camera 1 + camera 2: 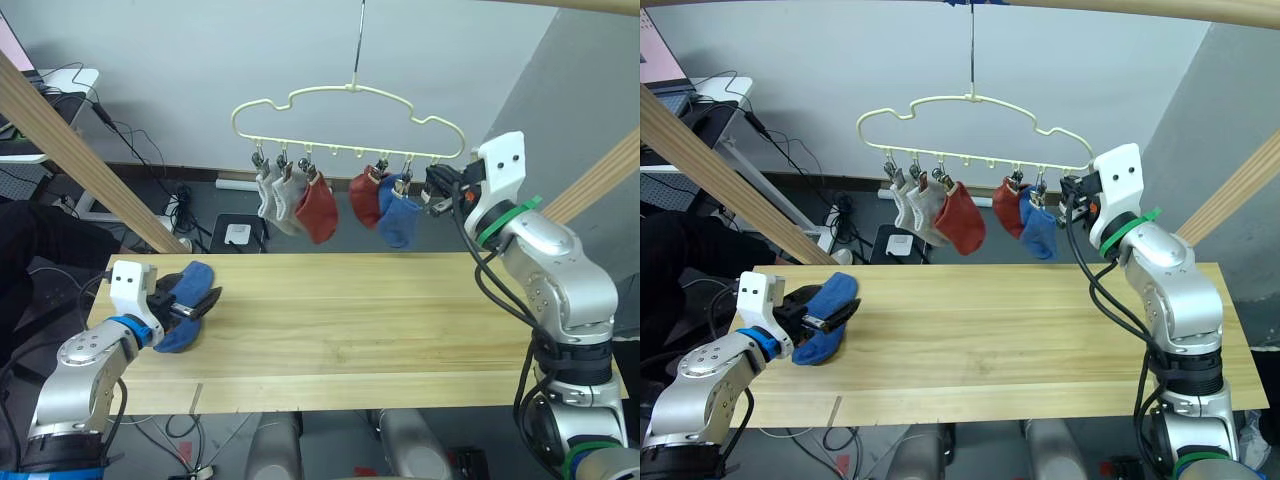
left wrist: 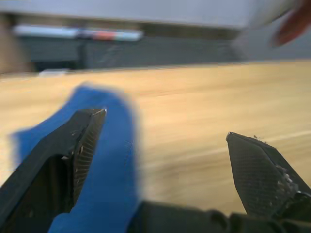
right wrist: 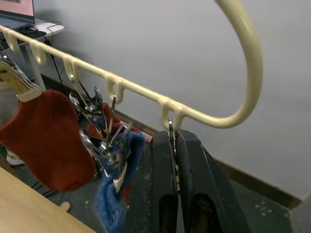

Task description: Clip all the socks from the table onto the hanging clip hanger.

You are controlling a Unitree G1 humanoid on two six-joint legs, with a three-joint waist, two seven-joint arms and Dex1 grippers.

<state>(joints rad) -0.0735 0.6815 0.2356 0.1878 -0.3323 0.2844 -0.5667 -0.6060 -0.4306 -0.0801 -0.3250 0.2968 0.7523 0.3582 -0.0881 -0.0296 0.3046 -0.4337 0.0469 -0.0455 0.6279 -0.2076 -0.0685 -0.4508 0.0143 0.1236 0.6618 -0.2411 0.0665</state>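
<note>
5 socks [image 1: 318, 208] hang; no writing legible.

Pale yellow wire clip hanger [image 3: 146, 94] slanting from upper left to a curved end at upper right | black two-fingered right gripper [image 3: 174, 160] at bottom centre, pinched on a thin silver clip [image 3: 171, 145] | rust red knit sock [image 3: 46, 141] at left | blue knit sock [image 3: 116, 194] beside it, on silver clips.
</note>
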